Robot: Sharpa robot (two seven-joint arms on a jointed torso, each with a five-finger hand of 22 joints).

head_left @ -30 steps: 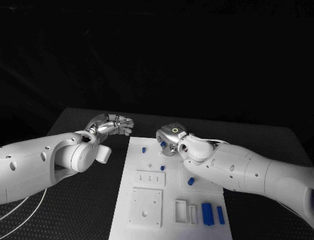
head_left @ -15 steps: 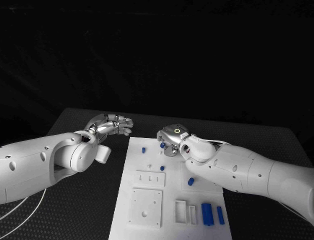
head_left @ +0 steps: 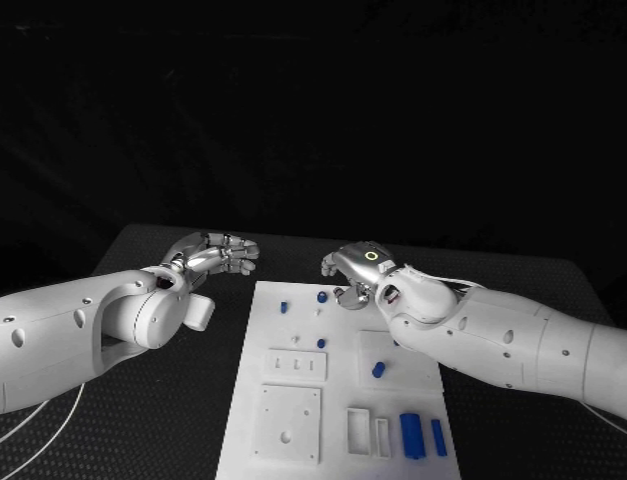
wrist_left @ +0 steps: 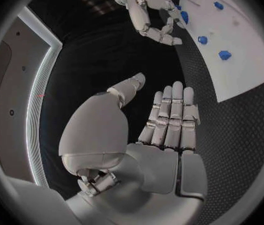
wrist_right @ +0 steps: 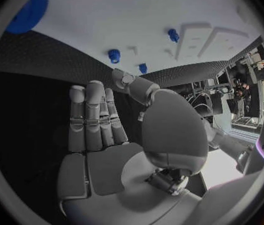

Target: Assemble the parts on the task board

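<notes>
The white task board (head_left: 293, 378) lies in the middle of the table, with small blue parts scattered on it. Two blue parts sit at the far end, two (head_left: 320, 343) (head_left: 378, 369) near the middle, and two long ones (head_left: 411, 435) at the near right corner. My left hand (head_left: 212, 252) hovers off the board's far left corner; the left wrist view shows my left hand (wrist_left: 163, 130) with flat fingers and an empty palm. My right hand (head_left: 356, 272) hangs over the far end, beside one of the far parts. My right hand (wrist_right: 101, 130) also holds nothing.
White raised blocks (head_left: 297, 362) and a square plate (head_left: 289, 420) stand on the board's near left half, with slotted pieces (head_left: 361, 426) beside them. The black table (head_left: 169, 400) stretches to both sides of the board.
My right hand has drifted slightly right, off one of the far blue parts, which now shows whole. My left hand's fingers are as open as before. The whole picture has shifted slightly.
</notes>
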